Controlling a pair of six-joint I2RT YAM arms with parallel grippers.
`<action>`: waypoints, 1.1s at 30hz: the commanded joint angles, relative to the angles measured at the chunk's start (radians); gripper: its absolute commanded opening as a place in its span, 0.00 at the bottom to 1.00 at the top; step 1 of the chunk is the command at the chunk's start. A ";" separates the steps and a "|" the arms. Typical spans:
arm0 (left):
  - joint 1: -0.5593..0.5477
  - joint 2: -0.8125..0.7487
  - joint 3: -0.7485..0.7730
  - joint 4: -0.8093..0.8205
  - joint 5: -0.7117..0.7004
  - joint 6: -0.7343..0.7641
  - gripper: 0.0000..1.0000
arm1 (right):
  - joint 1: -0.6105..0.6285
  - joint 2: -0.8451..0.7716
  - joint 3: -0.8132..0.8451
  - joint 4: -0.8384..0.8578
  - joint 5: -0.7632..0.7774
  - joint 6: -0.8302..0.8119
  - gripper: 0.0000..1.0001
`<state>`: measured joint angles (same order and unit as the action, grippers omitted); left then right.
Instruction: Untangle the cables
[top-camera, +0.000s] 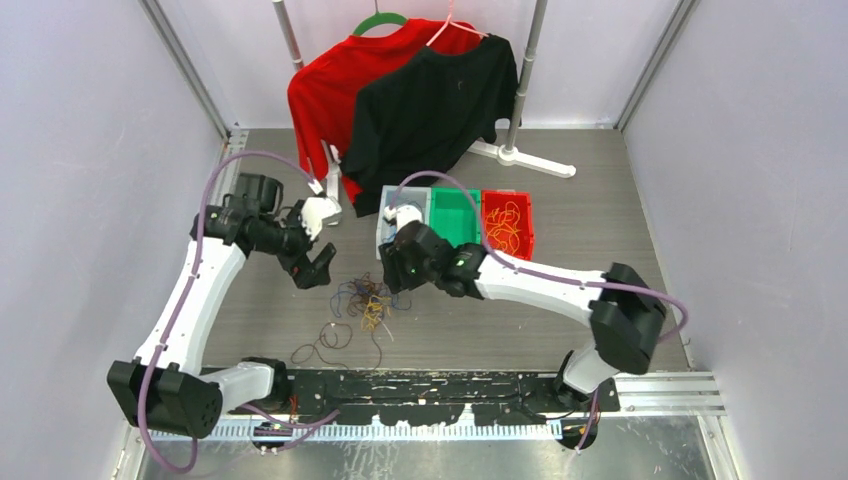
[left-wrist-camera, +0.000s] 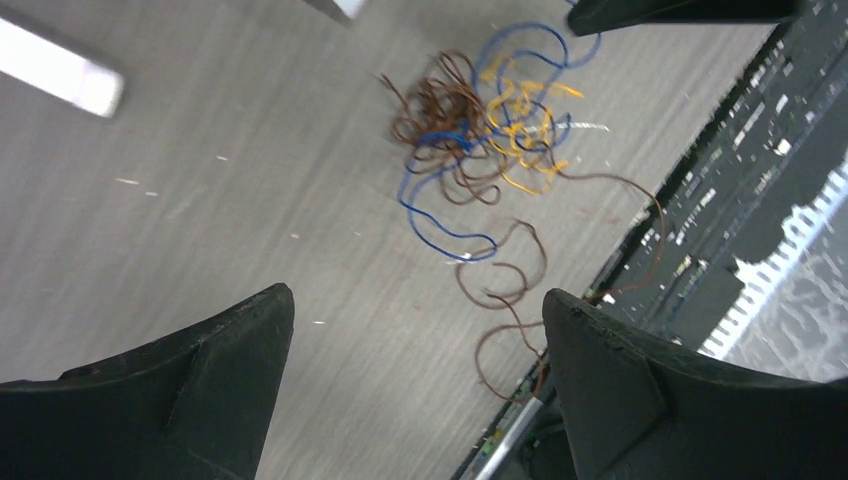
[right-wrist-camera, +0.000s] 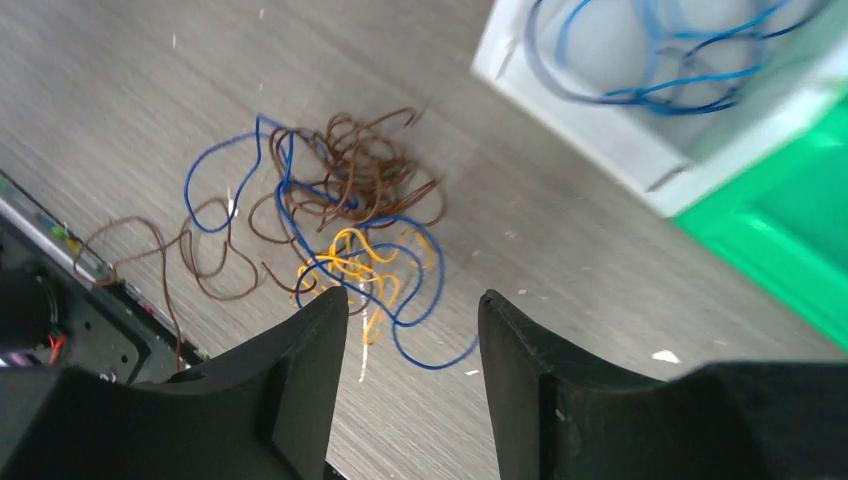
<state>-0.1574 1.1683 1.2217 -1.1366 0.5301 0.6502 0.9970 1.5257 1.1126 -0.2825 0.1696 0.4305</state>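
Note:
The cables (top-camera: 365, 300) lie in a loose tangle of blue, yellow-orange and brown strands on the table's middle; brown loops (top-camera: 322, 345) trail toward the near edge. My left gripper (top-camera: 312, 268) hovers just left of the tangle, wide open and holding nothing. In the left wrist view the tangle (left-wrist-camera: 480, 130) is ahead of that gripper (left-wrist-camera: 417, 293), apart from its fingers. My right gripper (top-camera: 395, 272) hangs over the tangle's right side, open and holding nothing. The right wrist view shows the cables (right-wrist-camera: 340, 220) just beyond this gripper (right-wrist-camera: 412, 295), a blue loop (right-wrist-camera: 425, 345) between its tips on the table.
Behind the right gripper stand a white bin (top-camera: 384, 215) with blue cables (right-wrist-camera: 640, 60) in it, a green bin (top-camera: 455, 230) and a red bin (top-camera: 528, 225) holding orange cables. Red and black shirts (top-camera: 420, 100) hang at the back. A black rail (top-camera: 450, 385) runs along the near edge.

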 joint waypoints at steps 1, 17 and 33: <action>0.005 0.008 -0.068 -0.018 0.078 0.066 0.92 | 0.020 0.078 -0.016 0.120 -0.135 0.043 0.54; 0.001 0.050 -0.343 0.218 0.092 -0.040 0.79 | 0.023 0.056 -0.088 0.217 -0.090 0.087 0.52; -0.017 0.299 -0.309 0.288 -0.009 -0.107 0.41 | 0.010 -0.206 -0.268 0.301 0.116 0.157 0.38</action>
<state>-0.1642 1.4414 0.8536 -0.8452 0.5270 0.5301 1.0149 1.3750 0.8612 -0.0425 0.2142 0.5625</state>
